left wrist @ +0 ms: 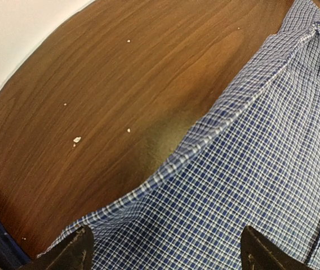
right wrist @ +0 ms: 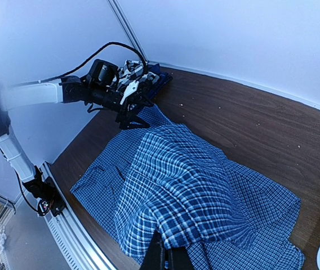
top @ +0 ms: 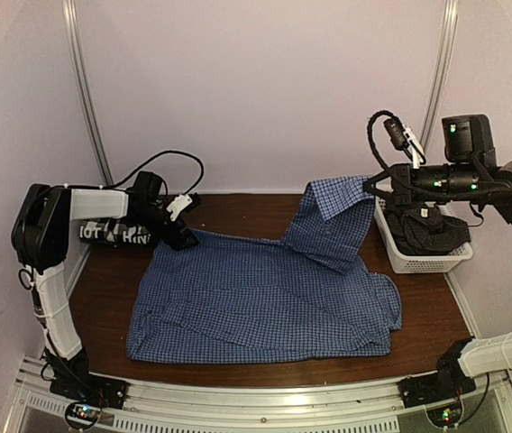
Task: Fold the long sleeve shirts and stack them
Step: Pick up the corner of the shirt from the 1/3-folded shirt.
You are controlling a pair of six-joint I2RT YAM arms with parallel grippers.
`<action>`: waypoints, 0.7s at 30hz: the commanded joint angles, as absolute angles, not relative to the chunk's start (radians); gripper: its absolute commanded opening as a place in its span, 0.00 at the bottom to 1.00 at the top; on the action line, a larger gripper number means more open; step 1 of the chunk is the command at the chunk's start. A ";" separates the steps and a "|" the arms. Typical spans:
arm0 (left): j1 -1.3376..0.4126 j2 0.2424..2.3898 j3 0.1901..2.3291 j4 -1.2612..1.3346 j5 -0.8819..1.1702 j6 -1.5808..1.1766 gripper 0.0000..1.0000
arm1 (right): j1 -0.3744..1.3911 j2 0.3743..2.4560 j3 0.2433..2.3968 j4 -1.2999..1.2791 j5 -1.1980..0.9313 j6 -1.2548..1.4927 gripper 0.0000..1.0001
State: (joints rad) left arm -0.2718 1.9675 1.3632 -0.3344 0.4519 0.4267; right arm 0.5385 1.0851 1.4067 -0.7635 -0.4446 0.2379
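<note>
- Blue check shirt spread over the middle of the top view, covering most of the wood table; body mostly flat, with shallow creases, lower edge near the bottom rail.
- One part of it raised clear of the table, right of centre in the upper half of the frame, hanging as a folded flap from the right gripper.
- Right gripper clamped on that cloth: in the right wrist view, fingers closed together at bottom centre, a bunch of check fabric pinched between them and draping away up the frame.
- Left gripper low at the shirt's upper left corner.
- In the left wrist view, jaws spread wide, fingertips at the bottom of the frame, with the shirt's edge running between them beside bare wood; contact with the cloth not possible to tell.
- Navy shirt with white letters bunched at the left edge of the table, behind the left arm, just beside the spread shirt's corner.
- White slatted basket at the right of the top view, just beside the spread shirt's right side.
- Dark cloth piled inside the basket, rising a little above the rim; kind of garment not readable.
</note>
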 commanded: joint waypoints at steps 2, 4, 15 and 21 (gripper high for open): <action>-0.267 2.027 1.392 -0.324 0.403 0.459 0.88 | 0.518 1.101 1.451 -0.783 -0.430 0.221 0.00; -0.267 2.043 1.404 -0.323 0.372 0.463 0.85 | 0.509 1.103 1.458 -0.793 -0.428 0.217 0.00; -0.267 2.007 1.392 -0.284 0.344 0.473 0.77 | 0.478 1.106 1.492 -0.837 -0.427 0.194 0.00; -0.267 1.956 1.373 -0.303 0.391 0.503 0.77 | 0.467 1.109 1.496 -0.851 -0.427 0.186 0.00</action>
